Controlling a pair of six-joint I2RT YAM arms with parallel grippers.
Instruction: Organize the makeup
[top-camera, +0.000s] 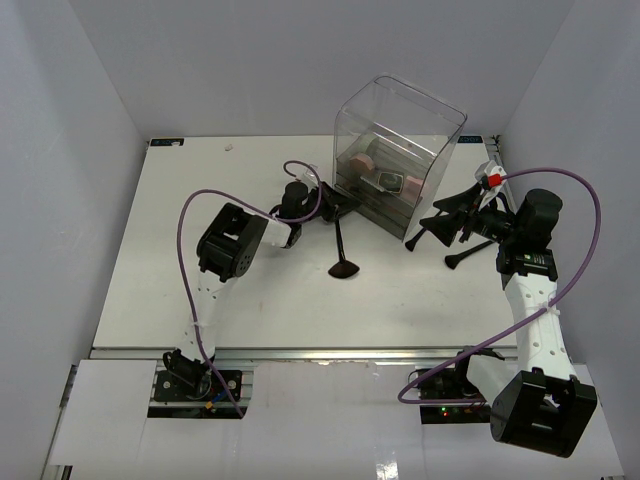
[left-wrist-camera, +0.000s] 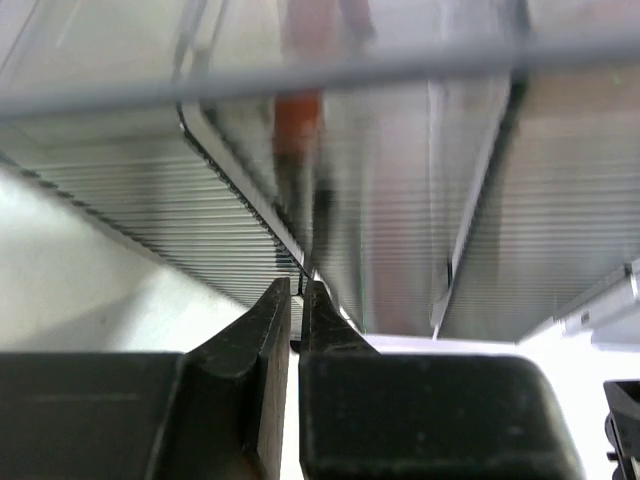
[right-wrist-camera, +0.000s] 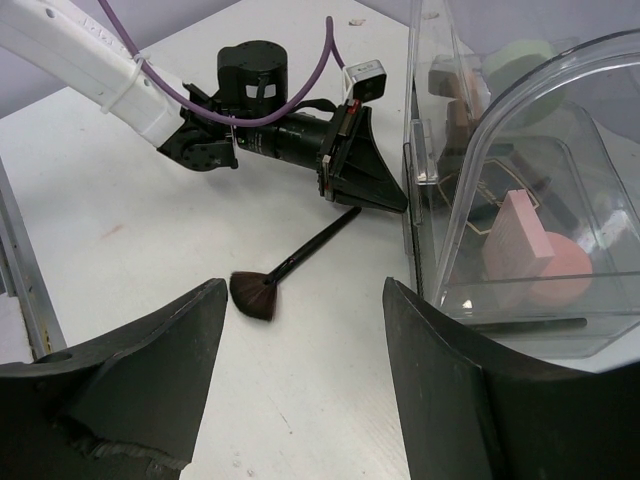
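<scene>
Centre frame: fan brush (top-camera: 341, 245) is lying flat, handle towards the clear box (top-camera: 400, 120); judged light, slim, soft-bristled, best gripped mid-handle; left gripper (left-wrist-camera: 300, 297) is being held pressed together at the handle's end; right gripper (right-wrist-camera: 302, 300) spread, empty.

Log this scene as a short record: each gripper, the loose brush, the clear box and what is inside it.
left gripper: jaws shut, tips at the lower front edge of the tall clear plastic box; cannot tell if anything is pinched
right gripper: open, empty, beside the box
black-handled fan brush: flat on the white table, outside the box, handle end by the left gripper
box contents: pink angular puff, round pink sponge, other items unclear
</scene>
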